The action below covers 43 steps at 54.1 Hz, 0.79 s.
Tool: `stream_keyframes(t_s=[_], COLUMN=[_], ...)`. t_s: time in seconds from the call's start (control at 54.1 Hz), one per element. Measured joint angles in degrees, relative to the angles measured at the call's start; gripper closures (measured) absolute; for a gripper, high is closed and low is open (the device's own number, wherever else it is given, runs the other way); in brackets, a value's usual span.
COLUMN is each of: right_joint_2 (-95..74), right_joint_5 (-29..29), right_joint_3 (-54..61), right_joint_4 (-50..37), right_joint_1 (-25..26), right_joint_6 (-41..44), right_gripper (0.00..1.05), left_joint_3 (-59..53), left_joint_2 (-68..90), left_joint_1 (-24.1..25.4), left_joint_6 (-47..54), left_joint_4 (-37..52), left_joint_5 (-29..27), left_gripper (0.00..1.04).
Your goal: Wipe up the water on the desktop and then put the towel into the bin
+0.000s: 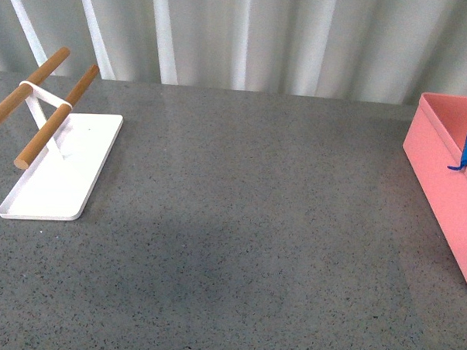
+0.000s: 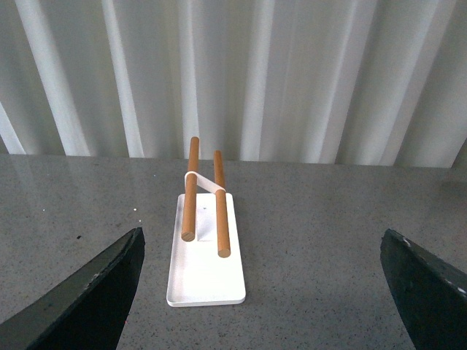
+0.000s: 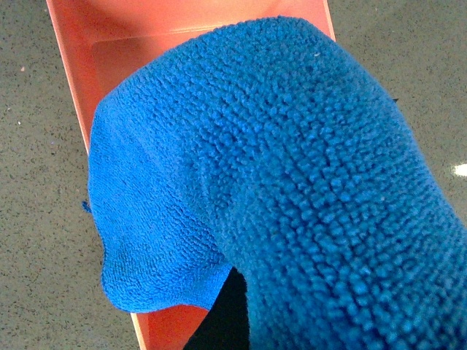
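Towel (image 3: pixel 292 182) fills right wrist view, hanging over bin (image 3: pixel 109 44) at 3 o'clock on tabletop (image 1: pixel 255 222); right claw hidden behind it, gripping it. Left claw (image 2: pixel 263 233) released, empty; rack (image 1: pixel 59 167) at 10 o'clock.

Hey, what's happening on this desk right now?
The blue towel hangs over the pink bin, close to the right wrist camera, apparently carried there; the right end effector is hidden by the cloth. The left end effector is open and empty, facing the white rack. The desktop shows no obvious water.
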<state>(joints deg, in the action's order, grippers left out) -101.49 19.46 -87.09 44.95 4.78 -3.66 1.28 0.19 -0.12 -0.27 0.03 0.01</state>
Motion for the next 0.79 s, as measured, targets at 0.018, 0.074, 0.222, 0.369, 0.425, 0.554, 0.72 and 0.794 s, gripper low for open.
stream_keyframes(t_s=[0.018,0.074,0.222,0.369,0.425,0.554,0.72,0.794], right_joint_2=[0.0,0.0,0.0,-0.3,-0.3,-0.3,-0.3,-0.3], right_joint_5=[-0.1,-0.2,-0.8,-1.8,-1.8,-3.1,-3.1,-3.1], right_joint_3=[0.0,0.1,0.6,0.7,1.1,1.7,2.1,2.1], right_joint_4=[-0.1,-0.2,0.3,0.2,-0.6,-0.7,-0.8,-0.8], right_joint_1=[0.1,0.5,0.9,0.9,1.0,1.2,1.5,1.5], right_joint_6=[0.0,0.0,-0.7,-1.1,-0.9,-0.9,-0.8,-0.8], right_gripper=[1.01,1.01,1.01,1.01,1.01,1.01,0.77,0.67], left_joint_3=[0.0,0.0,0.0,0.0,0.0,0.0,0.0,0.0], left_joint_2=[0.0,0.0,0.0,0.0,0.0,0.0,0.0,0.0], left_joint_1=[0.0,0.0,0.0,0.0,0.0,0.0,0.0,0.0], left_joint_6=[0.0,0.0,0.0,0.0,0.0,0.0,0.0,0.0], left_joint_4=[0.0,0.0,0.0,0.0,0.0,0.0,0.0,0.0], left_joint_5=[0.0,0.0,0.0,0.0,0.0,0.0,0.0,0.0], left_gripper=[0.07,0.07,0.07,0.07,0.07,0.07,0.07,0.07])
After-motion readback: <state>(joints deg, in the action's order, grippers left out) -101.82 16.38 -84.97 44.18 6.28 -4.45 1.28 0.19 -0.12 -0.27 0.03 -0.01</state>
